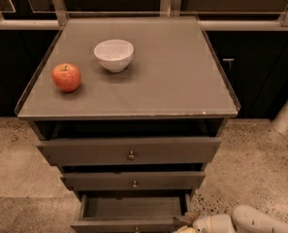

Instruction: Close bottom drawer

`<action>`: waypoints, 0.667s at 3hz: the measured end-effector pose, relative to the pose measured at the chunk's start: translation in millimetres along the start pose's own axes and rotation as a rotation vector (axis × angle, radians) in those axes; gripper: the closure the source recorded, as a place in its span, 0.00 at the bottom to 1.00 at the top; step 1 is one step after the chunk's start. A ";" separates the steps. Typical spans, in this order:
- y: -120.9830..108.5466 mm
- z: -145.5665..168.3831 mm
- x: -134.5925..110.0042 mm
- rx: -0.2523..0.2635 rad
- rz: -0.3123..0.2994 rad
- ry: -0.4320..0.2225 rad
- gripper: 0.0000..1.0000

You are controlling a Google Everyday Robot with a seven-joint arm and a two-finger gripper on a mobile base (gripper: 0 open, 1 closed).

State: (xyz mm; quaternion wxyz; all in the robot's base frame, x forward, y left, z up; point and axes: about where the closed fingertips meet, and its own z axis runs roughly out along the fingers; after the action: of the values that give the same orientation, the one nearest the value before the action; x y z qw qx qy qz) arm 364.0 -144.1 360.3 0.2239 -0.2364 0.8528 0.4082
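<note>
The bottom drawer (134, 208) of a dark grey-brown cabinet stands pulled out at the lower edge of the camera view; its inside looks bare and its front is mostly cut off by the frame. Above it are the middle drawer (133, 180) and the top drawer (129, 151), each with a small round metal knob and each a little out. My gripper (192, 225) comes in from the lower right on a white arm, right beside the bottom drawer's front right corner. Its fingertips are cut off by the frame edge.
On the cabinet top (172, 72) stand a white bowl (114, 54) and a red apple (66, 76). Dark cupboards and a metal rail run behind. A white post (286, 113) stands at the right. Speckled floor lies on both sides.
</note>
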 end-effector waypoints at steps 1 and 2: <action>-38.6 40.0 21.3 -0.039 0.080 -0.026 0.00; -60.6 68.0 27.7 -0.066 0.127 -0.022 0.00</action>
State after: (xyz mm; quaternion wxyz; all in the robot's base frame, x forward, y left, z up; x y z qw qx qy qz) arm 390.5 -129.3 270.1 0.1991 -0.1843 0.8497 0.4522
